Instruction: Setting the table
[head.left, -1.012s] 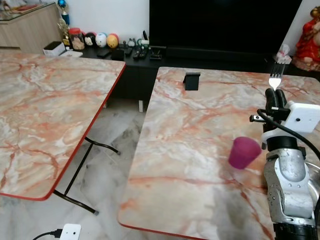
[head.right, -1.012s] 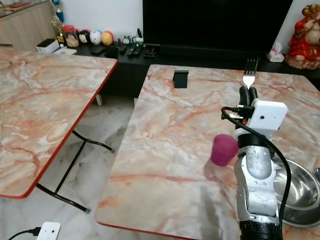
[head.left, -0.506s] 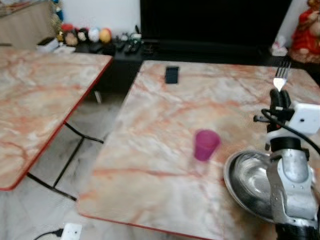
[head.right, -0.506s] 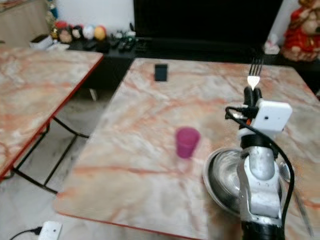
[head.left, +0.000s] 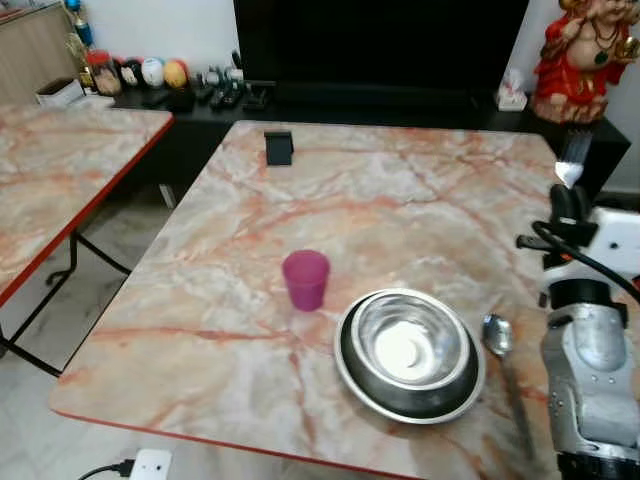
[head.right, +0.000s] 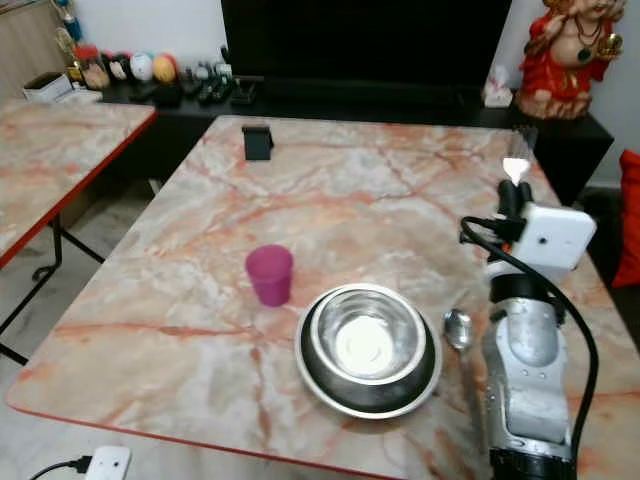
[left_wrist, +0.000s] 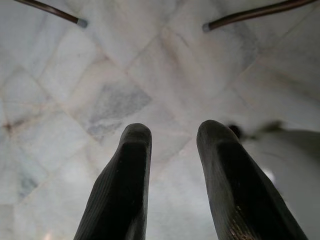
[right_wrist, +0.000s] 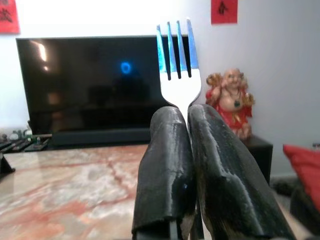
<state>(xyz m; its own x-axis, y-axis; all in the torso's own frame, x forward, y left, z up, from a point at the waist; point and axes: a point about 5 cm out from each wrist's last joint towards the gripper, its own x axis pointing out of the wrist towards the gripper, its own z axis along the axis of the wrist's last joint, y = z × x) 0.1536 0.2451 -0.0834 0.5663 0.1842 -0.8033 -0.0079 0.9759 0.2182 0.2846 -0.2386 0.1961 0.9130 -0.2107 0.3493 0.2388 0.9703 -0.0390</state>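
Currently, right hand (head.left: 566, 192) at right of frame, clamped on fork (right_wrist: 176, 60) handle, tines up. Fork: light, stiff, slippery; grip just below the head. Left hand (left_wrist: 172, 165): fingers apart, over floor.

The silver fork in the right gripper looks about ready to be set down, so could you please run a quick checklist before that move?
1. Grip on the silver fork: the right gripper is shut on its handle, tines up. Ok.
2. Round steel bowl in place on the marble table: ok.
3. Steel spoon lies on the bowl's right: ok.
4. Bare spot for the fork: the table between the bowl and the pink plastic cup is narrow. Cannot tell.
5. Fork over the table: it is held high by the right edge. Not ok yet.
6. Left gripper: open, over the floor, out of the way. Ok.
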